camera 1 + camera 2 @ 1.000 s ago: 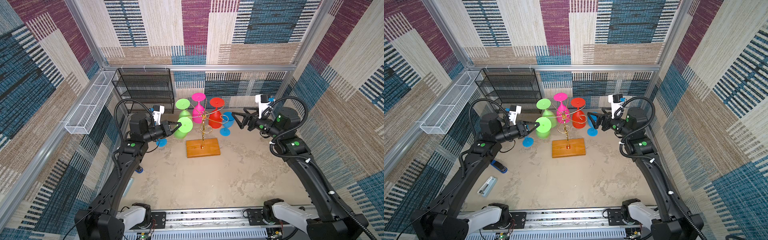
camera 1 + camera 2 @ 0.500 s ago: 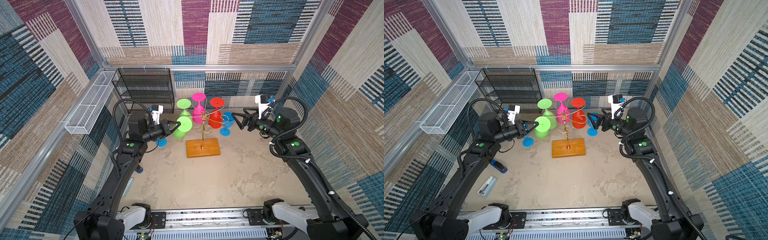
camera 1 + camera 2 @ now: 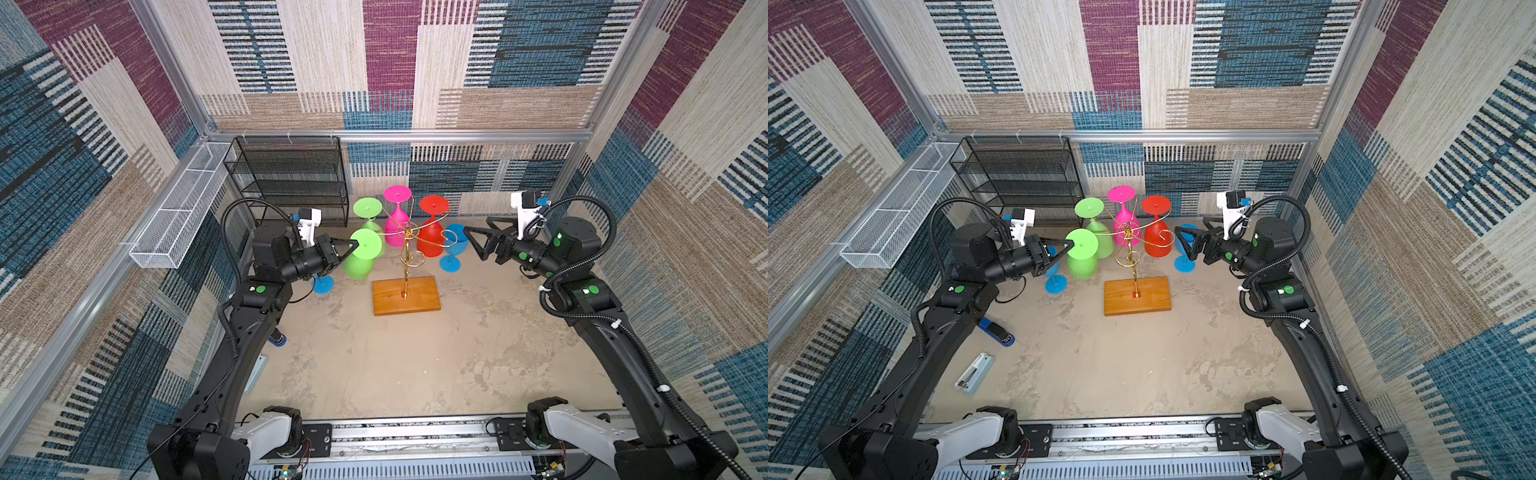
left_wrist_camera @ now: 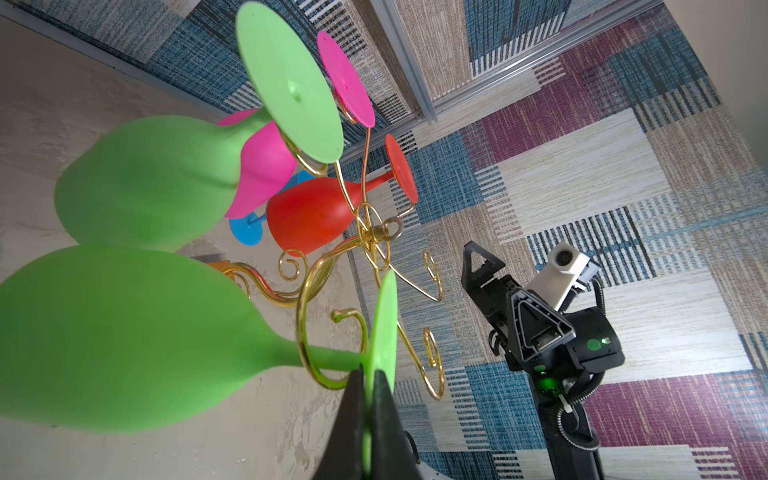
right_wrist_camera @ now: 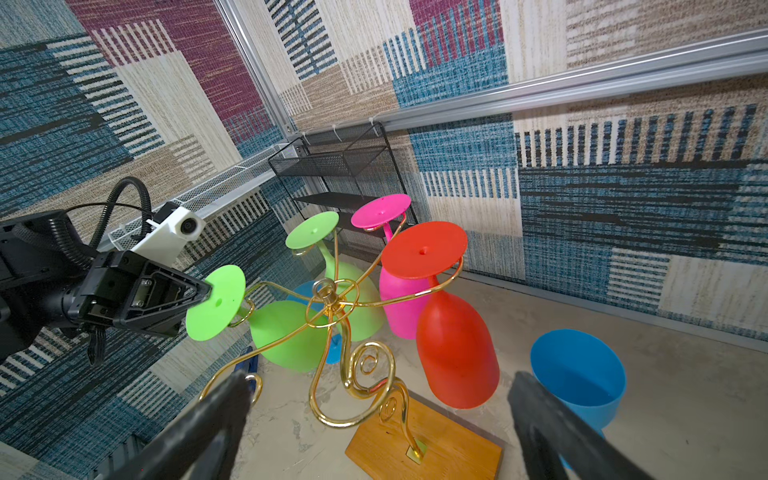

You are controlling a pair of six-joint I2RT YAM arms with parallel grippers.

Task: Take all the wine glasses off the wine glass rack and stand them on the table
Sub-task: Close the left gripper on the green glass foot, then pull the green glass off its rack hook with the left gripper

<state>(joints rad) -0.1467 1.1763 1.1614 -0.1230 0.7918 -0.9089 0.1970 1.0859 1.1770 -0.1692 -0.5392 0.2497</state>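
The left gripper (image 3: pixel 352 247) is closed on the edge of the round foot of the bright green plastic wine glass (image 3: pixel 360 261). In the left wrist view its 2 black fingers (image 4: pixel 353 399) press flat on both faces of that foot. The glass hangs bowl-down at the left side of the thin gold wire wine glass rack (image 3: pixel 407 253), which has scroll-curled arms and stands on a rectangular orange-brown wooden base on the mottled beige table (image 3: pixel 395 365). The glass stem passes through the curled end of 1 rack arm, so the glass is still on the rack. Compared with 1 second earlier, the left arm has drawn back slightly toward its own side. The held glass has shifted a little with it, away from the central post. The right gripper (image 3: pixel 478 235) has not moved: its jaws stand wide apart and hold nothing, level with the rack top on the rack's right side. Just beside it, a blue plastic wine glass (image 3: pixel 455 245) stands upright on the table. A second green glass (image 3: pixel 368 208), a pink glass (image 3: pixel 397 226) and a red glass (image 3: pixel 432 241) hang unchanged.
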